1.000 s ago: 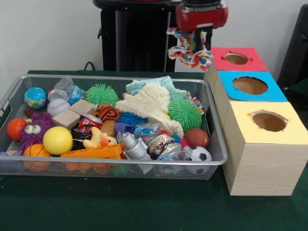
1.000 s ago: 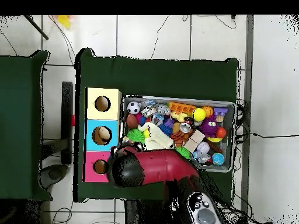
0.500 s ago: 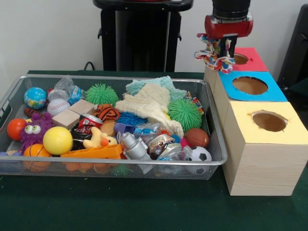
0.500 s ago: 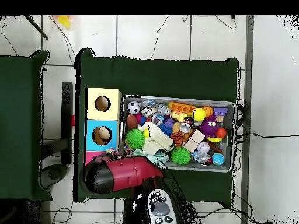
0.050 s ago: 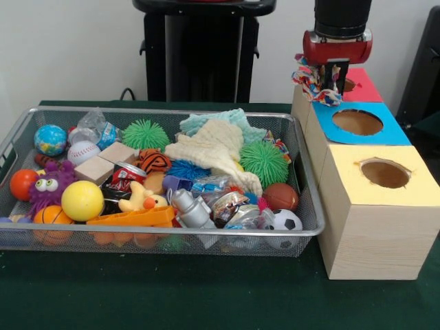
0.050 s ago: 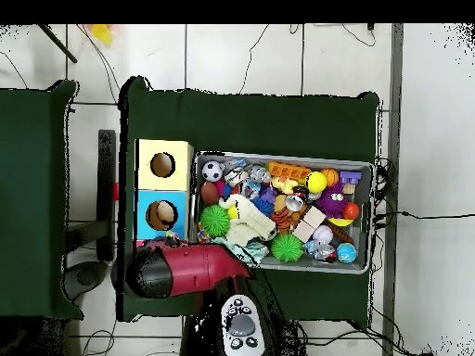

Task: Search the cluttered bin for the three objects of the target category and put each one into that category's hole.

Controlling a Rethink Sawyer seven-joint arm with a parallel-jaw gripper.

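Note:
My gripper [image 5: 335, 85] is shut on a multicoloured knotted rope toy [image 5: 312, 78], which hangs off its left side. It hovers just above the red-topped box [image 5: 364, 88], at the hole's left rim, and its fingers hide most of the hole. In the overhead view the red arm [image 6: 190, 269] covers the red box and the gripper. The blue-topped box [image 5: 385, 130] [image 6: 146, 215] and the yellow-topped box [image 5: 412, 180] [image 6: 146, 165] stand in a row with it, their holes showing. The wire bin [image 5: 172, 110] [image 6: 278, 158] is full of toys.
In the bin lie two green spiky balls [image 5: 264, 161] [image 5: 145, 134], a cream cloth [image 5: 213, 148], a soccer ball [image 5: 284, 221], a yellow ball [image 5: 82, 200], a purple googly-eyed toy [image 5: 49, 184] and wooden blocks [image 5: 103, 161]. The boxes stand against the bin's right side.
The gripper has carried the rope toy to the right, from above the bin's far right corner to over the red box, and has come a little lower.

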